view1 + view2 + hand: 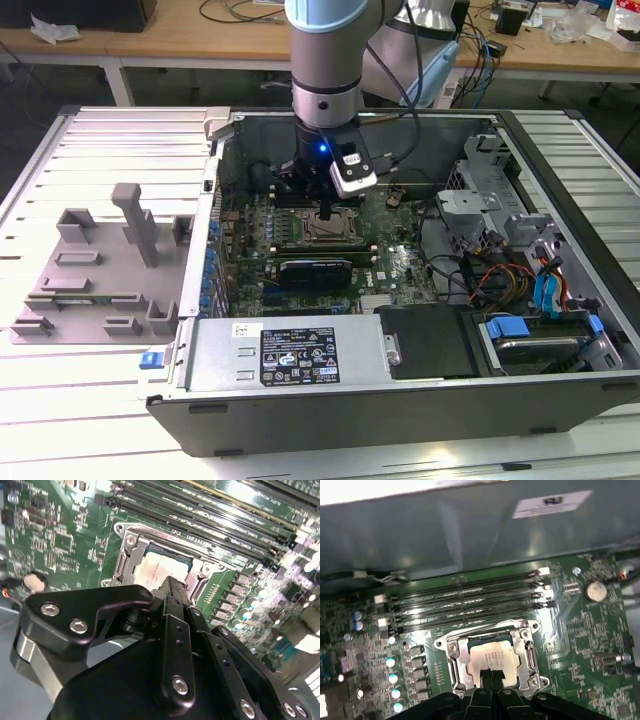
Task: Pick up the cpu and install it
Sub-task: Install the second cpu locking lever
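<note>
The cpu (496,655), a flat square chip with a pale metal top, lies inside the silver socket frame (457,662) on the green motherboard (400,265); the second wrist view shows the same cpu (159,569). My gripper (492,676) hangs straight over the socket, inside the open computer case (330,212). Its dark fingertips (172,591) are pressed together at the near edge of the chip, with nothing visible between them. Whether they touch the chip I cannot tell.
Black memory slots (465,605) run beside the socket, and a coin battery (594,591) sits further off. The case walls (215,190) enclose the board. A power supply (290,352) lies in front, drive cages and cables (530,280) on the exterior view's right, grey fixture blocks (100,270) on its left.
</note>
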Controlling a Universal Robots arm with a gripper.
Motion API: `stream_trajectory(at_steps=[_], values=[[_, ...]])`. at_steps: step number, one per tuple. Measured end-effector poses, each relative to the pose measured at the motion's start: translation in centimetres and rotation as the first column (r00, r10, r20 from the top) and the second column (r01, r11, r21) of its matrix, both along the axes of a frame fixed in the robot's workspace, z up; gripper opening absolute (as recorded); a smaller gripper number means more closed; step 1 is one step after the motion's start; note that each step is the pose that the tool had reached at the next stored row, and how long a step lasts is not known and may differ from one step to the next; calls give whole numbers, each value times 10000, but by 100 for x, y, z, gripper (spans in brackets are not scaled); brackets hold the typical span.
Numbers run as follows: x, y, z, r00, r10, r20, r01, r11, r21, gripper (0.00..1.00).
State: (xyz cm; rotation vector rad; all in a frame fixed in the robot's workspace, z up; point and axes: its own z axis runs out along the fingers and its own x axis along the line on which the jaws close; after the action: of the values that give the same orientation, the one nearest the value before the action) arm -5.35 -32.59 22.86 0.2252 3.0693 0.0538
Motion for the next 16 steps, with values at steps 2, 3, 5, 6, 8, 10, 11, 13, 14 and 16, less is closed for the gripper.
stream_trajectory(at_steps=[2, 3, 5, 6, 8, 10, 11, 13, 14, 16], values=[[0, 0, 0, 9974, 719, 0, -719, 9974, 0, 11], [1, 0, 0, 9958, 917, 0, -917, 9958, 0, 11], [3, 0, 0, 9949, 1011, 0, -1011, 9949, 0, 11], [3, -1, 9, 9949, 1013, -2, -1013, 9949, -3, 11], [4, 0, 62, 9949, 1013, 0, -1013, 9949, 0, 11], [6, 0, 118, 9949, 1012, -1, -1012, 9949, -1, 11], [7, 0, 139, 9949, 1012, 0, -1012, 9949, -1, 11], [41, -2, 142, 9948, 1019, -1, -1019, 9948, 0, 11], [56, -3, 142, 9948, 1023, 0, -1023, 9948, 0, 11], [82, -12, 141, 9947, 1031, 0, -1031, 9947, 0, 11]])
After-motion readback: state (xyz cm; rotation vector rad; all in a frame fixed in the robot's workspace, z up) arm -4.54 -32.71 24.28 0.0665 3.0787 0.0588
